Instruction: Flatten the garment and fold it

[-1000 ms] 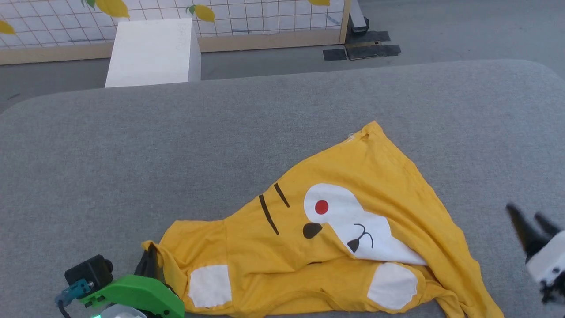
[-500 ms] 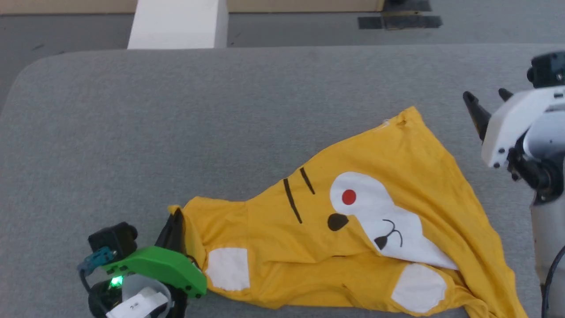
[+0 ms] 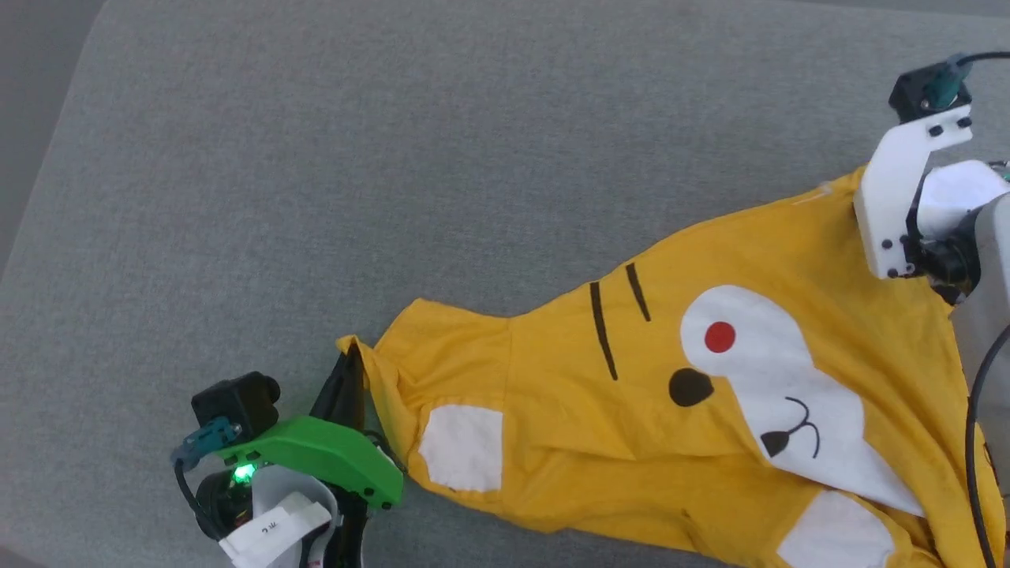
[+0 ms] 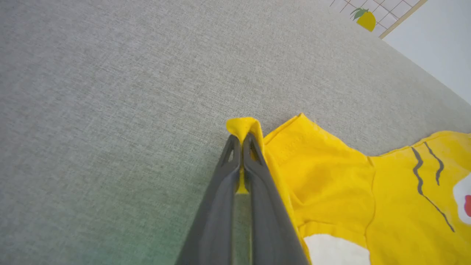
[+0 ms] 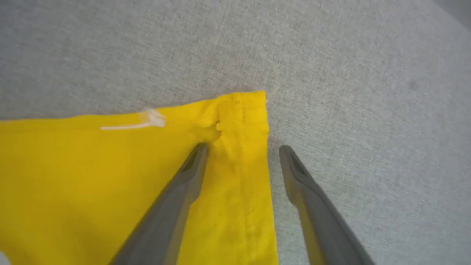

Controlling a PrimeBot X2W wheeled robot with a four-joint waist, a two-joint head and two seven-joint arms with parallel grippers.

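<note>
Head view: the garment (image 3: 631,426) sprawls creased, cat face up, on the grey padded surface (image 3: 316,158). The left gripper (image 3: 347,383) reaches in low to its sleeve corner.

Left wrist view: its jaws are pressed together on a yellow fold that pokes out past the tips.

Right wrist view: the right gripper (image 5: 244,149) angles down, jaws spread astride a hem corner. One finger is above cloth, the other above bare grey; whether they touch, I cannot tell.
</note>
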